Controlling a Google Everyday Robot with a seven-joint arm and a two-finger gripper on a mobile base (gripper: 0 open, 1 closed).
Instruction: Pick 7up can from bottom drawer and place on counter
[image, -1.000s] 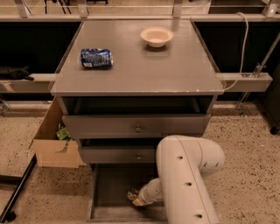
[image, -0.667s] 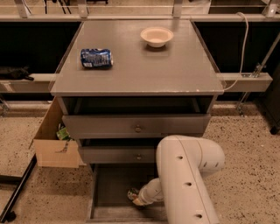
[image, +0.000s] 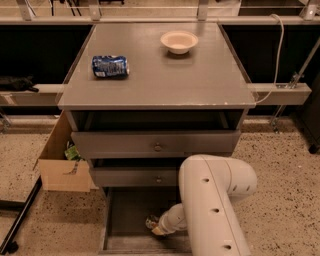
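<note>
Three drawers front the grey wooden cabinet (image: 232, 121): two grey knob-fronted drawers (image: 156, 145) in its upper part and, at its foot, the wide grey drawer (image: 125, 212) with a flat floor and low side walls, pulled out toward the camera. The robot's thick white arm (image: 212, 200) bends down in front of the cabinet's right half and reaches into this bottom drawer. The gripper (image: 158, 230) sits low over the drawer floor, near the front middle of the cabinet. The small 7up can (image: 151, 221) lies on that floor right against the gripper's tip, showing only as a dark and silvery shape. Whether the gripper has closed on it cannot be told.

On top of the cabinet lies the broad flat grey counter (image: 165, 80) with its pale worn front edge. A crushed blue and white can (image: 110, 66) lies on its left side, and a shallow cream bowl (image: 179, 41) stands toward its back right. A brown cardboard box (image: 62, 167) stands on the speckled floor against the cabinet's left side.
</note>
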